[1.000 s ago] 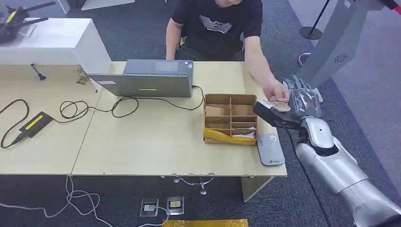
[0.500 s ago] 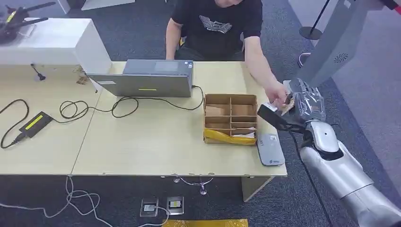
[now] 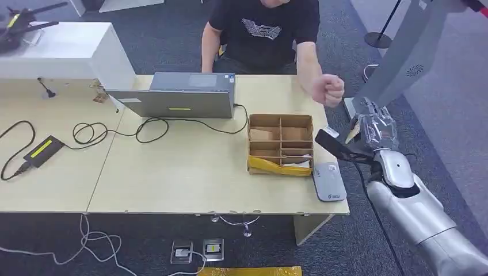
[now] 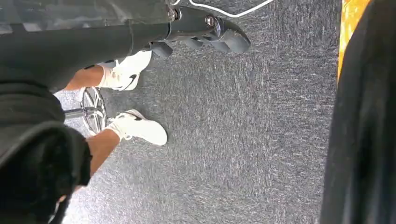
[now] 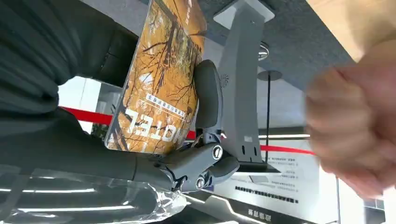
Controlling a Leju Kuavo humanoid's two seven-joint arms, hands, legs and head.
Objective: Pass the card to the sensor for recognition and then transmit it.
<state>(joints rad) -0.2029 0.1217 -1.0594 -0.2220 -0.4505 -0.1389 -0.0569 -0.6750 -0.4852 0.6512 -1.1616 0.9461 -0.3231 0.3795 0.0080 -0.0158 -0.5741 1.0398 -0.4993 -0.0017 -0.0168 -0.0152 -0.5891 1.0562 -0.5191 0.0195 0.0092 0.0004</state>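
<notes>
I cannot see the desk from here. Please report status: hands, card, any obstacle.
Right hand holds the card. Left hand hangs over the carpet, holds nothing. Reader lies at desk edge. Person's fist hovers near.

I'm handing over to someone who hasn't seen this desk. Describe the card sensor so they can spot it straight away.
Start at the wooden desk and go to its near right corner, just past the cardboard divider box. The sensor is the flat grey rounded pad lying there, below the right hand. Unlike the brown box, it is grey, low and solid, with no compartments.
</notes>
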